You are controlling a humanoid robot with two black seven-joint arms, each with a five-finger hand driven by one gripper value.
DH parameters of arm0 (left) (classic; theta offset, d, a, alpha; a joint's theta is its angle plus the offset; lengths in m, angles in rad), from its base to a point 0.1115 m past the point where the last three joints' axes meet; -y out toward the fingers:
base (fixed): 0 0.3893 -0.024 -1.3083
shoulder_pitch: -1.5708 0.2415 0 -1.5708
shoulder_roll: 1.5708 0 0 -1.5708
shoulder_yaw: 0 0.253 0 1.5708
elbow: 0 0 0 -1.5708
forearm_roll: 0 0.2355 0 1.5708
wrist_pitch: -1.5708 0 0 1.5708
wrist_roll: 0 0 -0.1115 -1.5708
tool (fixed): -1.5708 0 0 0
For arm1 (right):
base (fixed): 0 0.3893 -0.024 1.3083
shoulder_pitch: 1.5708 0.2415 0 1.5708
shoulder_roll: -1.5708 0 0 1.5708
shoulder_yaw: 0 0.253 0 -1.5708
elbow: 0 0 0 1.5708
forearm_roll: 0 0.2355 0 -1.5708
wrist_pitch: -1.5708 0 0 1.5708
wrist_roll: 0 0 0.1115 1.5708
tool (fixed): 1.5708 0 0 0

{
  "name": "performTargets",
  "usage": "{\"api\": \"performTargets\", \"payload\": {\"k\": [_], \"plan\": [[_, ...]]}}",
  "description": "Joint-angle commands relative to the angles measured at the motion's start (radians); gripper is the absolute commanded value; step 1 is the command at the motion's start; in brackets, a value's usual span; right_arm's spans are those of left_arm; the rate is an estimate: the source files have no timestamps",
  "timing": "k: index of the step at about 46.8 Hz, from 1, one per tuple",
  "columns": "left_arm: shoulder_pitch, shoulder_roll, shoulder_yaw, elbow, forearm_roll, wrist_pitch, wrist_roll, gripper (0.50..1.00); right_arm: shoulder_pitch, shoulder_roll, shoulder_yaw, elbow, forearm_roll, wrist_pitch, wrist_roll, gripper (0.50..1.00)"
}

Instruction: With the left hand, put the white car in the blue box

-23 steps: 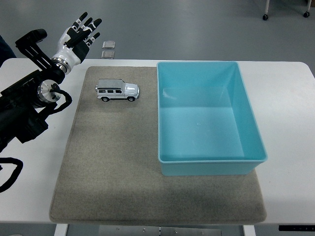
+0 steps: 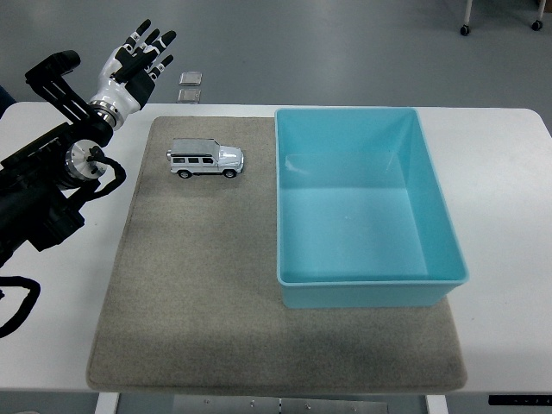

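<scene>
Left hand (image 2: 134,62) is raised at the table's far left corner, fingers (image 2: 144,36) spread and pointing up and away. Fully open, holding nothing, touching nothing. Wrist and black forearm run down-left out of the picture's left edge.

White car (image 2: 205,159) sits on its wheels on the grey mat (image 2: 198,293), below and to the right of the hand, well apart from it. Nose points right, toward the blue box (image 2: 371,293). Car is near the mat's far edge, with a strip of bare mat between it and the box's left wall.

Blue box is further right of the hand, past the car, resting on the right part of the mat. Nothing visible inside it.

Two small square pieces (image 2: 191,86) lie just right of the fingertips, beyond the table's far edge, one behind the other. Can't tell what they are.

Versus half a second ago: hand has hardly moved, spread unchanged. Car, box and mat in the same spots. Car not yet grasped.

Right hand not visible.
</scene>
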Motion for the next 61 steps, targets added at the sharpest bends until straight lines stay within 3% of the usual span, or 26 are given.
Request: {"api": "performTargets", "payload": {"k": [1, 49, 61], "plan": [[0.0, 0.0, 0.0, 0.0, 0.0, 0.0, 0.001, 0.996, 0.0, 0.0, -0.001, 0.0, -0.001, 0.0, 0.0, 0.936], [-0.003, 0.014, 0.02, -0.012, 0.026, -0.003, 0.001, 0.996, 0.0, 0.0, 0.001, 0.0, -0.001, 0.0, 0.0, 0.936], [-0.023, 0.034, 0.052, -0.035, 0.227, -0.003, 0.005, 0.996, 0.0, 0.0, 0.001, 0.0, -0.001, 0.0, 0.0, 0.936]]}}
